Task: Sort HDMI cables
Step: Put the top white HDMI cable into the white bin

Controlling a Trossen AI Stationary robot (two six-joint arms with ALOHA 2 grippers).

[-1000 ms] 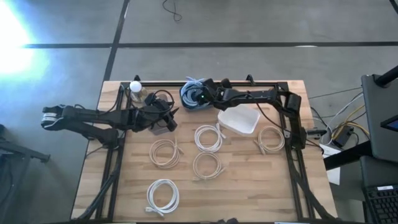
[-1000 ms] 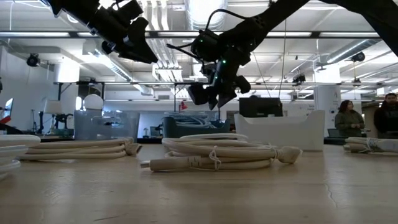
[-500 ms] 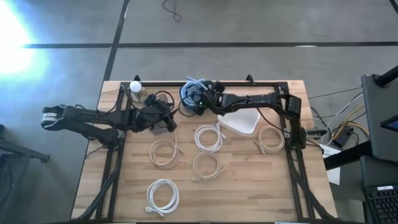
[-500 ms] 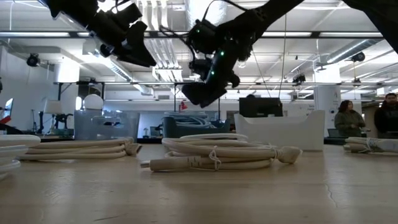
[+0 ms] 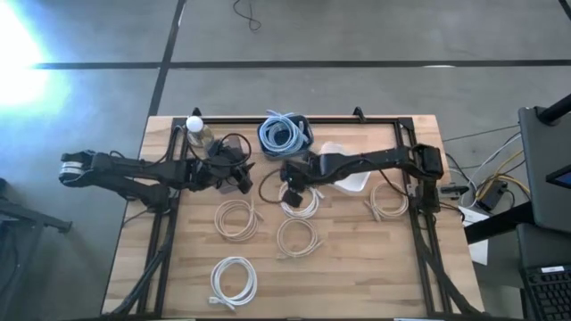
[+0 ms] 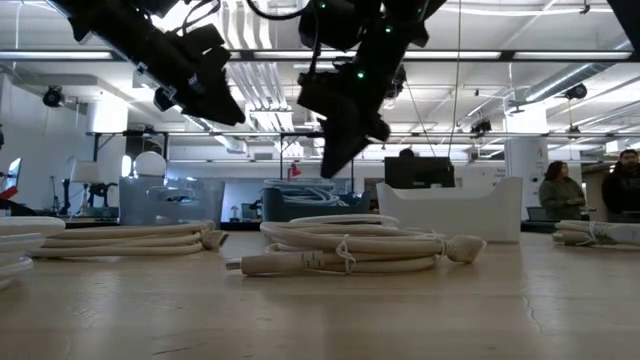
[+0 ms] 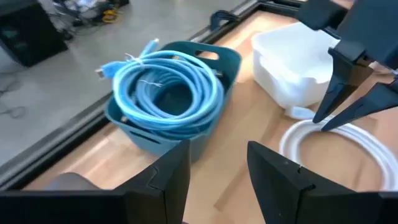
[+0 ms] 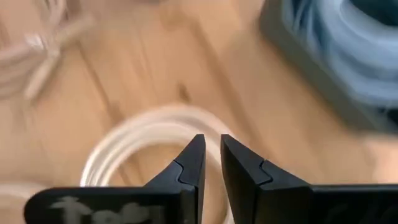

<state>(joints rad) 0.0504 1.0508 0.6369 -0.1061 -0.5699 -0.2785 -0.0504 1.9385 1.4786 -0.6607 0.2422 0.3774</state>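
Cable (image 5: 299, 198) lying under right gripper (image 5: 292, 184); fingers nearly together, empty, risking missed grab; left gripper (image 7: 214, 177) hanging apart.

Six pale cable coils (image 5: 238, 217), three bins (image 5: 302, 134)

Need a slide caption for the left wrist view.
Light blue HDMI cables coiled in teal bin; right end effector above white cable coil beside white bin.
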